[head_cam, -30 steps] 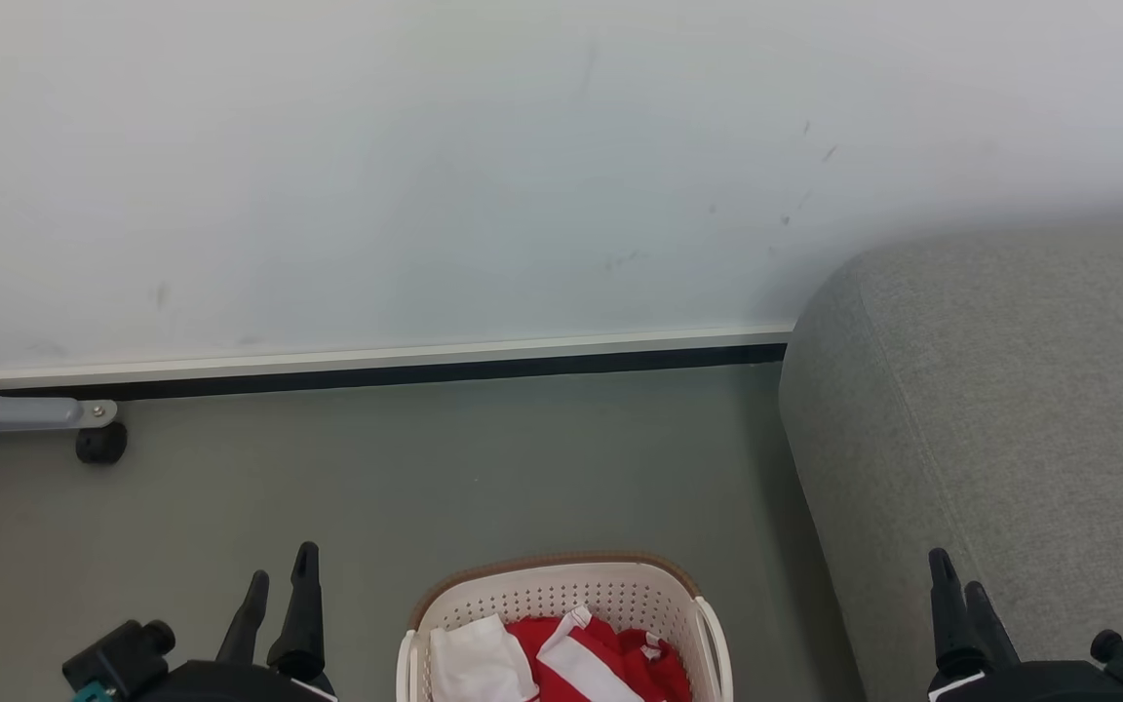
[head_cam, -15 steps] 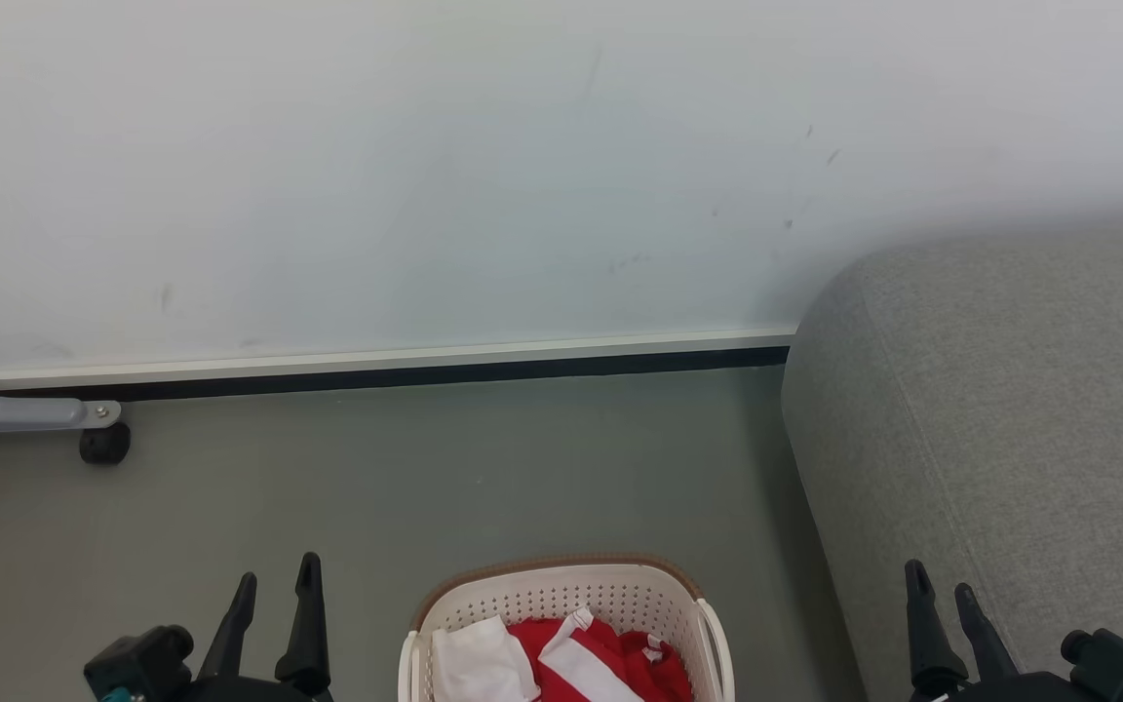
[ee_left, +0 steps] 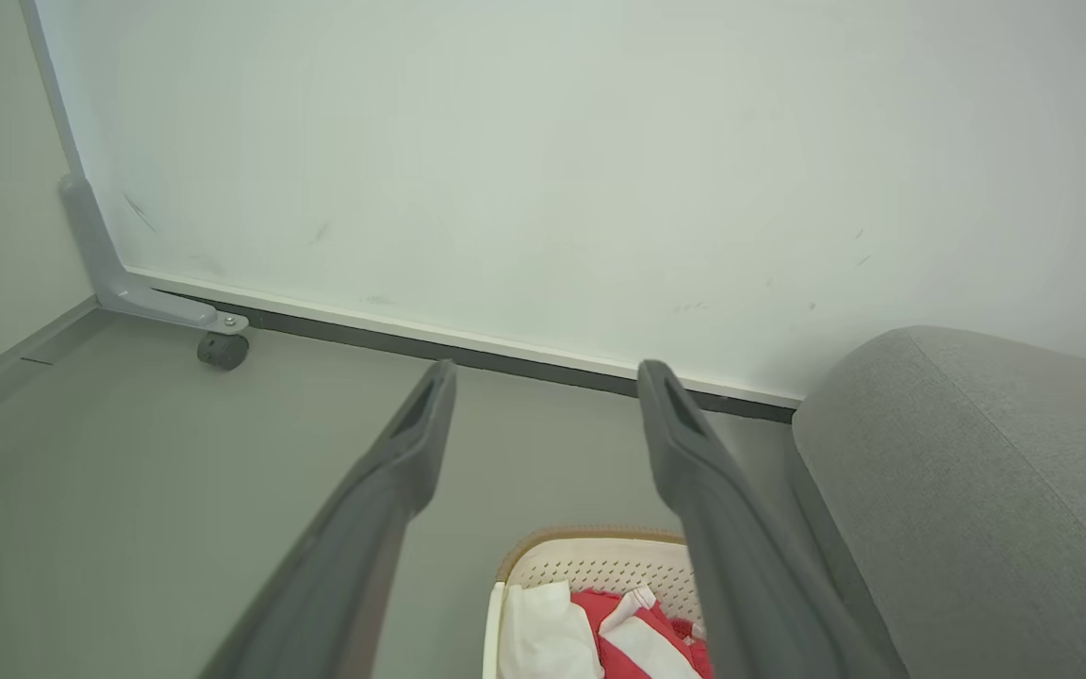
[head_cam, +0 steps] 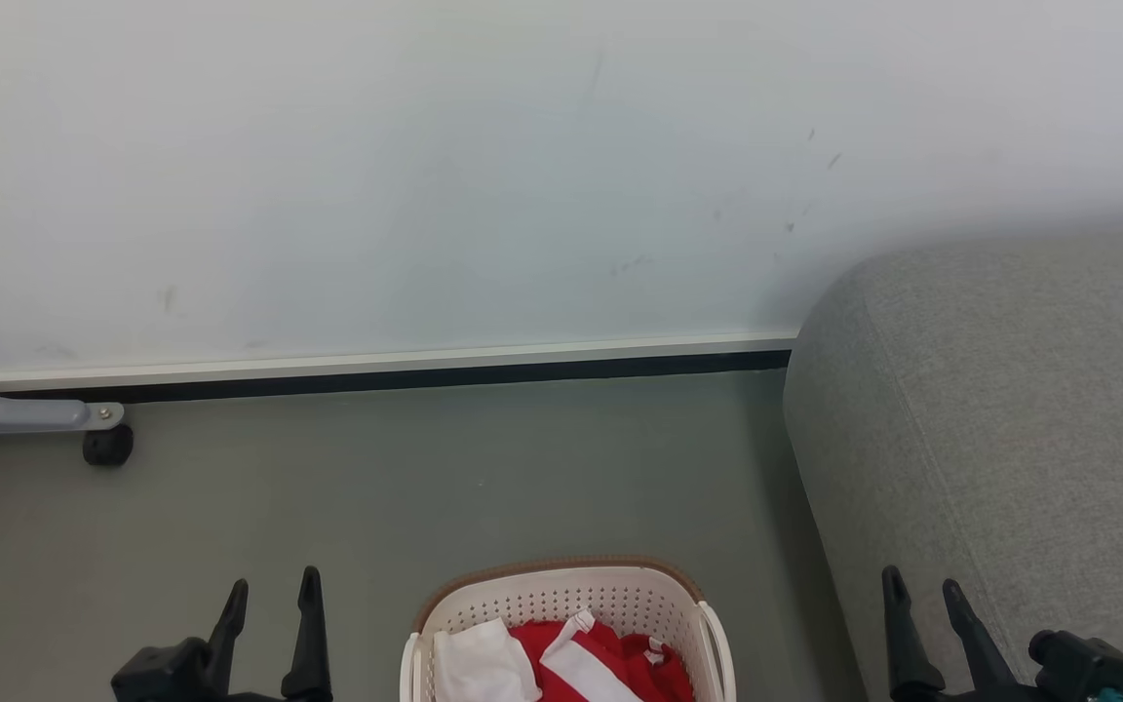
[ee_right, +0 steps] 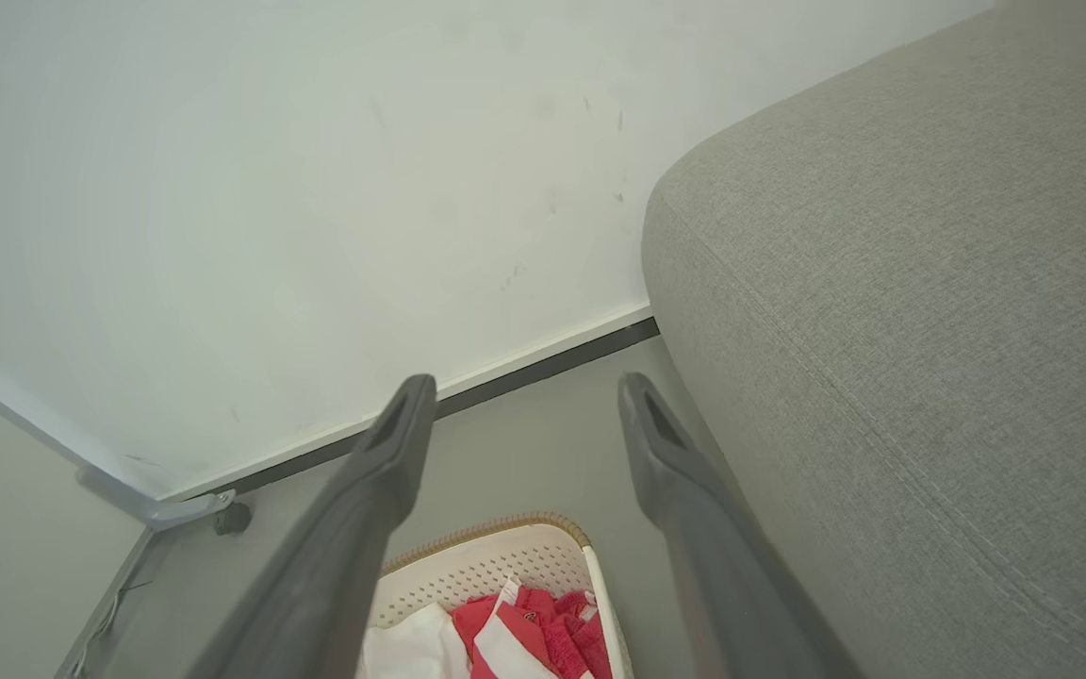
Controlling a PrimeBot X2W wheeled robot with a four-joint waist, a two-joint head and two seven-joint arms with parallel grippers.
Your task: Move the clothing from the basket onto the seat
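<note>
A: What runs along the back?
B: A pale, scuffed wall [head_cam: 484,175], with white skirting [head_cam: 376,358] over a dark strip, meeting the grey-green floor [head_cam: 445,478].
A: And at the far left?
B: A grey metal leg [head_cam: 25,415] on a black caster [head_cam: 107,446].

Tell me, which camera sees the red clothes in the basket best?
The head view: nothing blocks the clothing in the basket there. In each wrist view, a dark finger covers part of it.
</note>
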